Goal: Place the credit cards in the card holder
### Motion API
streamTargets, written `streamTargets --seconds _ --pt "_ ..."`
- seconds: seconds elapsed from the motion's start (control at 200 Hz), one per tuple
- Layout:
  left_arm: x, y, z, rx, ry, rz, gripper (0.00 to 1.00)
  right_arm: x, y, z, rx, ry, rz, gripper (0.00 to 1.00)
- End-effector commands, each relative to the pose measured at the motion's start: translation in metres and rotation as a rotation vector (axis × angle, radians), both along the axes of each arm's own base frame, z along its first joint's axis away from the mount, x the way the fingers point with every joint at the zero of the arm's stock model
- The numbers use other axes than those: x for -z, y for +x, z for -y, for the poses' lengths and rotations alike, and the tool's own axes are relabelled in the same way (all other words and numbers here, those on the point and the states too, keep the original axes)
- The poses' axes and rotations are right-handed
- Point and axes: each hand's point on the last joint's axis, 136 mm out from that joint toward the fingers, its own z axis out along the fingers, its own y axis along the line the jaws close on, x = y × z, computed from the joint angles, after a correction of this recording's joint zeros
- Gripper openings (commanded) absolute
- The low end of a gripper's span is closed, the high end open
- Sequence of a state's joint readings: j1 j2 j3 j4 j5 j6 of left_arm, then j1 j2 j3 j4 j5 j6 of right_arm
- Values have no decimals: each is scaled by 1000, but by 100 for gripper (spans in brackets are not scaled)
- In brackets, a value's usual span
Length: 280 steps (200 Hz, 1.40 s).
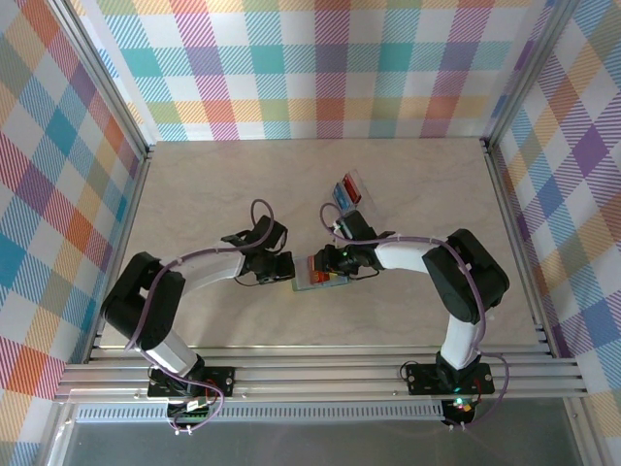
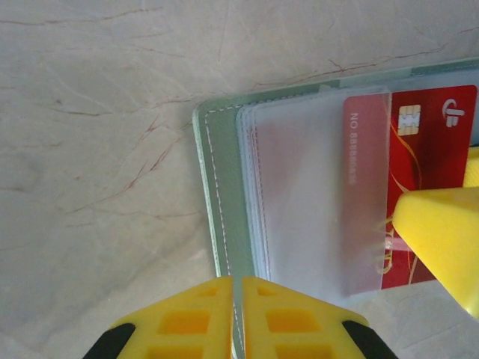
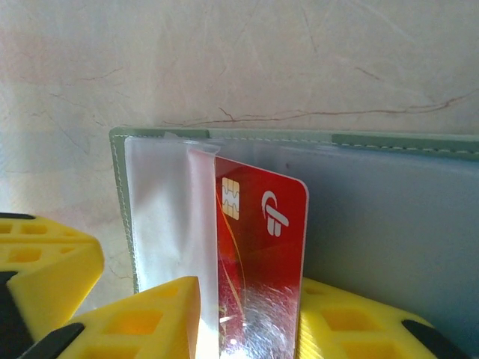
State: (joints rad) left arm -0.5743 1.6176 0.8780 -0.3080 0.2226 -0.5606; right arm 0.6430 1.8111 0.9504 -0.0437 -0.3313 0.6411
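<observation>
Nearest the arm bases, the left end effector (image 2: 238, 288) is closed narrow and moving just above the edge of the open holder (image 2: 217, 187); the stitched green border runs straight down into the slit between its jaws. Just beside it, from the other side, the right end effector (image 3: 248, 288) has its jaws partly apart with the red card (image 3: 262, 224) in the gap. Whether it pinches the card or merely straddles it, I cannot tell. The card lies on the holder's inner face with one long edge tucked under a frosted clear sleeve (image 2: 299, 194) and its chip and logo outside, so the step in hand looks like seating this card. The next move probably calls for a push further under the sleeve, along the pocket, while the left side holds the holder steady and the soft flap is kept from buckling. Beyond the holder, toward the back of the worktop, a clear tray (image 1: 351, 184) holds more cards (image 1: 342, 192), red and blue. Their count is too small to read. From above, both end effectors hide much of the holder. In the wrist views its far half is cut off, and a yellow finger covers one corner of the card.
</observation>
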Motion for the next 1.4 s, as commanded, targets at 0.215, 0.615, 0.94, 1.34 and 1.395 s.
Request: streamTargets --seconds 0.215,0.615,0.94,1.34,1.395 --pt "18 13 4 -3 22 -25 10 14 -7 11 -30 -90 -28 35" --pt "52 -5 -16 -12 105 -96 8 8 -1 16 -38 -152 -12 38" --pt "52 -2 -11 -5 76 -81 8 6 1 12 -40 -143 -12 22" --pt "52 -2 -9 -2 57 -85 8 4 2 -3 -53 -107 -21 17" --pt "52 -2 -8 -3 54 -85 8 3 2 -6 -51 -100 -18 17"
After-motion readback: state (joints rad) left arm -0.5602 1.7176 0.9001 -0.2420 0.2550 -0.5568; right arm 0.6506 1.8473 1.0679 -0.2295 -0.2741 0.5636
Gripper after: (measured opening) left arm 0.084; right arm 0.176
